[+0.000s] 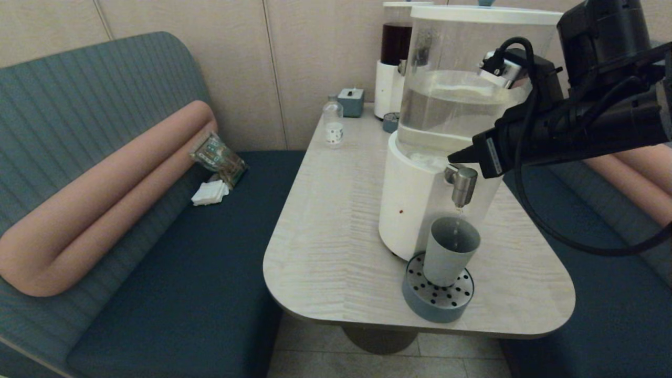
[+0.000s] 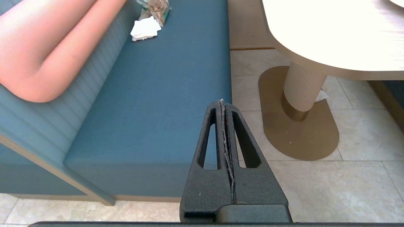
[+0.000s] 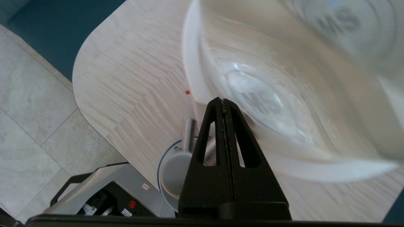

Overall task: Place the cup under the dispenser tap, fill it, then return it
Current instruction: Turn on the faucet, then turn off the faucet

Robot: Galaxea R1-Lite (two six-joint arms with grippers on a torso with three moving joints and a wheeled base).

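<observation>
Cup [image 1: 450, 251] on drip tray [image 1: 437, 302] beneath dispenser tap [image 1: 463, 185]

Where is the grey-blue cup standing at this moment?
In the head view the cup stands upright on the round drip tray, directly under the dispenser tap, at the table's near right edge.

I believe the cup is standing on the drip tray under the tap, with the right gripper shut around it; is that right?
Not quite: the right gripper is shut, but up by the tap, not around the cup, which stands free on the drip tray, as the head view shows.
</observation>
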